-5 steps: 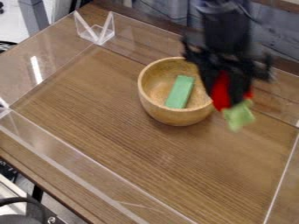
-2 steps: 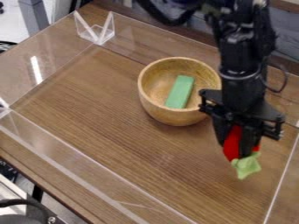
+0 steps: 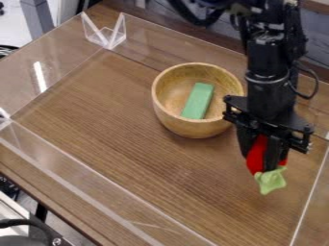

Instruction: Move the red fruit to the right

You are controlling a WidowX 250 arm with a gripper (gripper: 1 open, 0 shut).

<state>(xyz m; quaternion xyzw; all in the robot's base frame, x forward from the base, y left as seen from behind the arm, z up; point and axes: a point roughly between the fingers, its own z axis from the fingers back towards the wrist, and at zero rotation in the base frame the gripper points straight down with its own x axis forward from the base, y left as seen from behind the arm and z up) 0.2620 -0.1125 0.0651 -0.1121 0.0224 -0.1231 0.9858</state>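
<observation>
A: Where is the red fruit (image 3: 261, 156) seen at this moment?

B: It is clamped between the two black fingers of the pincer (image 3: 264, 159). The pincer is narrowed on the strawberry, so the fruit is held and is not free.

A: How is the fruit oriented?

B: Its long axis is almost vertical. The green leafy end is pointed down and hangs below the fingertips, close to the wooden surface (image 3: 115, 135); whether it touches cannot be told.

A: And where is it located against the other things?

B: It is to the right of the wooden bowl (image 3: 194, 99), apart from its rim. The green block (image 3: 198, 100) is lying inside the bowl. The clear wall (image 3: 313, 207) at the right edge is near.

A: What is needed next, in your judgement?

B: Probably only a short lowering and a release, since the fruit is already held in the pincer.
</observation>
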